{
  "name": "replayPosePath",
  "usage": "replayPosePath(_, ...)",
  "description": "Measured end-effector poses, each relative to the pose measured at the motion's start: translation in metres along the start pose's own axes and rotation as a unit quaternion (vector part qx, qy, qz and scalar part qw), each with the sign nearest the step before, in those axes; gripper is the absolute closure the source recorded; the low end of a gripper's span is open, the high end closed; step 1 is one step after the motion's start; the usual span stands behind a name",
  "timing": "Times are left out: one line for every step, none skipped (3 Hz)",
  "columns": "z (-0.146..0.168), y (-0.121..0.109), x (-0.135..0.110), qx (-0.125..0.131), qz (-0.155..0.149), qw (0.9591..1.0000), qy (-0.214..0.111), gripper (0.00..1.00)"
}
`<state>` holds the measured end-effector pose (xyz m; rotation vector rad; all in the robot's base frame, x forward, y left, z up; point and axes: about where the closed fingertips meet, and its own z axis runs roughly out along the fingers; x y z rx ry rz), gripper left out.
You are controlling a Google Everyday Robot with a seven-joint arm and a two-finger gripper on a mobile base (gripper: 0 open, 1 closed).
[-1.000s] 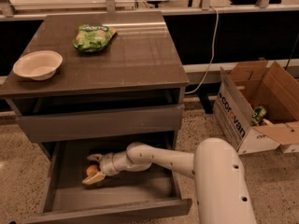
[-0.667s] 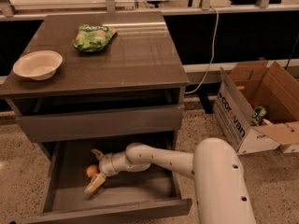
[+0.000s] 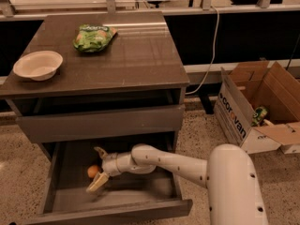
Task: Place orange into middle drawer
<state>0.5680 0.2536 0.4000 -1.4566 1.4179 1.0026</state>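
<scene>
— Gripper (image 3: 93, 169): position and state?
— Low inside the pulled-out middle drawer (image 3: 140, 194), toward its left side; fingers (image 3: 99, 183) spread wide, one pointing up and back, the other down toward the front; closed on nothing.
— Orange (image 3: 93, 171)?
— On the grey drawer floor, between the two spread fingers; touching them or not, impossible to tell.
— Arm (image 3: 164, 161)?
— White and jointed; reaching leftward from the rounded white base (image 3: 236, 186) at lower right, over the drawer's right half.
— Above the middle drawer?
— A second grey drawer (image 3: 98, 123) with a taller front, pulled out slightly; over that, the dark tabletop (image 3: 140, 60).
— On the tabletop?
— White bowl (image 3: 37, 64) at the left edge; crinkled green snack bag (image 3: 93, 36) toward the back, well apart from the bowl.
— Right of the drawers?
— Open cardboard box (image 3: 234, 121) on the speckled floor (image 3: 201, 135).
</scene>
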Motion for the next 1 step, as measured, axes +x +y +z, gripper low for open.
replayPosePath(-0.0094, -0.0034, -0.009, 0.011, -0.003, 0.9998, -0.014, 0.0)
